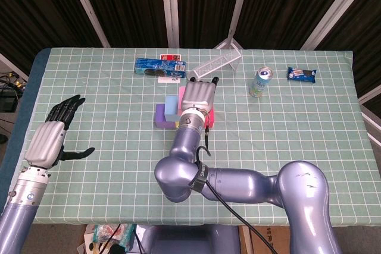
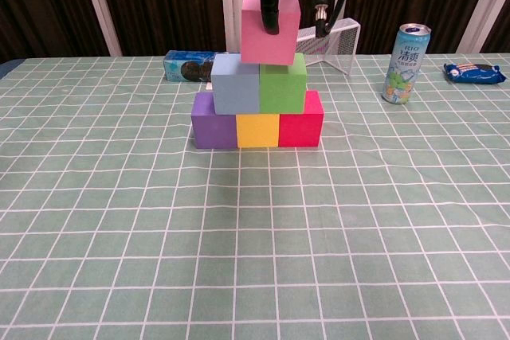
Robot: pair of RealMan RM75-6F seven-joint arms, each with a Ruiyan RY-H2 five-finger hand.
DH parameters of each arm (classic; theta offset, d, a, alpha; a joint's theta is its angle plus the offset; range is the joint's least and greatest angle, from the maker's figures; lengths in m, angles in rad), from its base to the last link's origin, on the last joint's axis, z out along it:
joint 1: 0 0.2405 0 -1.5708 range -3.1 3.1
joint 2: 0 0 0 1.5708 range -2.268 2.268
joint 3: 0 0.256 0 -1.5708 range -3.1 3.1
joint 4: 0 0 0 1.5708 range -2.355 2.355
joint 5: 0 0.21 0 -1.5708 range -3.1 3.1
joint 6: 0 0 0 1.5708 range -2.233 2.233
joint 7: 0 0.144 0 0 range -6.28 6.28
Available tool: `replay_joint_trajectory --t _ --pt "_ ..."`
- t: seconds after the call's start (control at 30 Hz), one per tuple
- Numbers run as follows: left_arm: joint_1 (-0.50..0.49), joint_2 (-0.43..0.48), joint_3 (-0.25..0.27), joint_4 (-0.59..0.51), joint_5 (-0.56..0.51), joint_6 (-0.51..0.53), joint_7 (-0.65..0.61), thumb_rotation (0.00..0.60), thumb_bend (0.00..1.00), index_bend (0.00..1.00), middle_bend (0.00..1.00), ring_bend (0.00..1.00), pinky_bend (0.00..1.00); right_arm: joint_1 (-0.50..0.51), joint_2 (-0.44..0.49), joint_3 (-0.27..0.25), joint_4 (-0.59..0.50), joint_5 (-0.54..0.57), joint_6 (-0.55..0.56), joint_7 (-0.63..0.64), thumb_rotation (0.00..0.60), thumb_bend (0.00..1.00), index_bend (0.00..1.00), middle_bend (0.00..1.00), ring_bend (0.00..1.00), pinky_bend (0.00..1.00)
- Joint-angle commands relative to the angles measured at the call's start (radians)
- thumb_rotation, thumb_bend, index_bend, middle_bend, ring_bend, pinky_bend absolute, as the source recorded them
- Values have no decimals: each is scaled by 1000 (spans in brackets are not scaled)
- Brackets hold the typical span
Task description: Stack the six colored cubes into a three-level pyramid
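Note:
A purple cube (image 2: 213,120), a yellow cube (image 2: 258,130) and a red cube (image 2: 301,120) form the bottom row on the table. A light blue cube (image 2: 235,83) and a green cube (image 2: 284,85) sit on them. My right hand (image 1: 199,94) grips a pink cube (image 2: 269,28) from above, right over the seam between blue and green; whether it touches them I cannot tell. In the head view the hand hides most of the stack, with the pink cube's edge (image 1: 181,92) and parts of the light blue and purple cubes showing to its left. My left hand (image 1: 55,135) hovers open at the far left, away from the cubes.
Behind the stack lie a blue cookie pack (image 2: 188,65) and a white wire rack (image 2: 335,47). A drink can (image 2: 404,63) stands to the right, with a snack packet (image 2: 476,73) beyond it. The green checked cloth (image 2: 255,236) covers the table.

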Motion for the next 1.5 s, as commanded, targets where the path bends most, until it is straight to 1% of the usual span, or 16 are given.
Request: replay_joint_trajectory --t 0.03,0.33,0.7,1.1,1.2,1.5 --pt "0 -1 0 0 1 2 1 600 154 0 0 0 47 -3 -11 18 20 1 -13 1 600 309 165 415 302 99" --pt "-4 -7 1 2 -10 1 13 600 154 0 0 0 47 -12 -35 36 59 -23 -35 8 600 310 164 415 302 114" --pt "-6 -11 1 7 -17 1 18 600 154 0 0 0 47 -27 -57 39 77 -54 -67 7 600 310 164 416 302 114" --pt "-9 -12 0 11 -28 -2 20 600 154 0 0 0 47 -27 -63 38 97 -83 -104 -17 600 310 165 415 302 115" --pt "-9 -12 1 13 -29 -2 22 600 154 0 0 0 47 -28 -60 28 99 -94 -109 -31 600 310 164 415 302 115" --pt "-10 -14 2 14 -30 -2 24 600 154 0 0 0 47 -48 -54 25 89 -88 -125 -53 600 310 164 415 302 114"
